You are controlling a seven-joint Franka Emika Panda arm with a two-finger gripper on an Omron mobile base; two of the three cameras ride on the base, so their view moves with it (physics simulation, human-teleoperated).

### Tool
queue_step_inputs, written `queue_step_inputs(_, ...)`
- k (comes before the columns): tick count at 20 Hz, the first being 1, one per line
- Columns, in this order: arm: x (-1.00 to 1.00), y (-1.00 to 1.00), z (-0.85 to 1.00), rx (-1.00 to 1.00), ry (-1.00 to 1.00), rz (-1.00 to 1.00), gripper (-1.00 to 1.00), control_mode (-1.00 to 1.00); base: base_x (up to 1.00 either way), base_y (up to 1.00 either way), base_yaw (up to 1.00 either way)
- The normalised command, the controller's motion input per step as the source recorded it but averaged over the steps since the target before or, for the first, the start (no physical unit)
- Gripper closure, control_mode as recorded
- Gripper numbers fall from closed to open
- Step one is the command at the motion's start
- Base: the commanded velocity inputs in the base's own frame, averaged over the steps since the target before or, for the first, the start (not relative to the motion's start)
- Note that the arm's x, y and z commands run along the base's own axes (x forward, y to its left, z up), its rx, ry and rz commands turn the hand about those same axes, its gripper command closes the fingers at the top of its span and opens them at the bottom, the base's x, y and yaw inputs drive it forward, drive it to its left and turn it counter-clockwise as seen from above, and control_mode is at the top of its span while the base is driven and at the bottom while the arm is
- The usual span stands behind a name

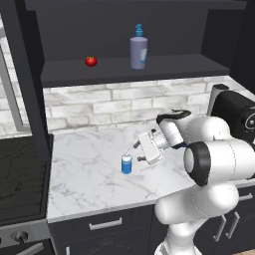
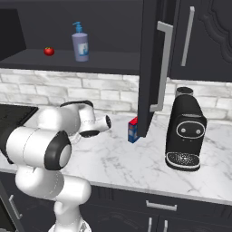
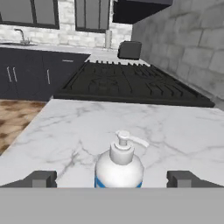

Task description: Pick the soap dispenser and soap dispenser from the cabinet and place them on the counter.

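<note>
Two claw (image 3: 111,178) fingers spread wide, flanking the small blue soap dispenser (image 3: 119,168), apparently untouching.

Even, diffuse rendered light, sharp throughout; cabinet (image 1: 124,30) interior dim toward 12 o'clock, marble counter (image 1: 89,169) bright, no glare

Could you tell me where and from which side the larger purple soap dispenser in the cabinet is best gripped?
Probably around the greyish-purple soap dispenser's wide body, below its blue pump, coming level from the cabinet's open front. It stands upright with free space either side; the tomato sits well apart. The gripper has its jaws open.
</note>
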Motion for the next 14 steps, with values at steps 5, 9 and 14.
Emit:
queue_step_inputs(5,-0.06,-0.05,0.17,-0.11,0.0,-0.02,-1.0,-1.0,0.0,0.0,0.0)
queue_step_inputs(9,-0.01,-0.02,0.12,-0.12,0.02,-0.02,-1.0,-1.0,0.0,0.0,0.0)
queue_step_inputs(14,-0.07,-0.02,0.14,-0.11,0.02,-0.04,-1.0,-1.0,0.0,0.0,0.0)
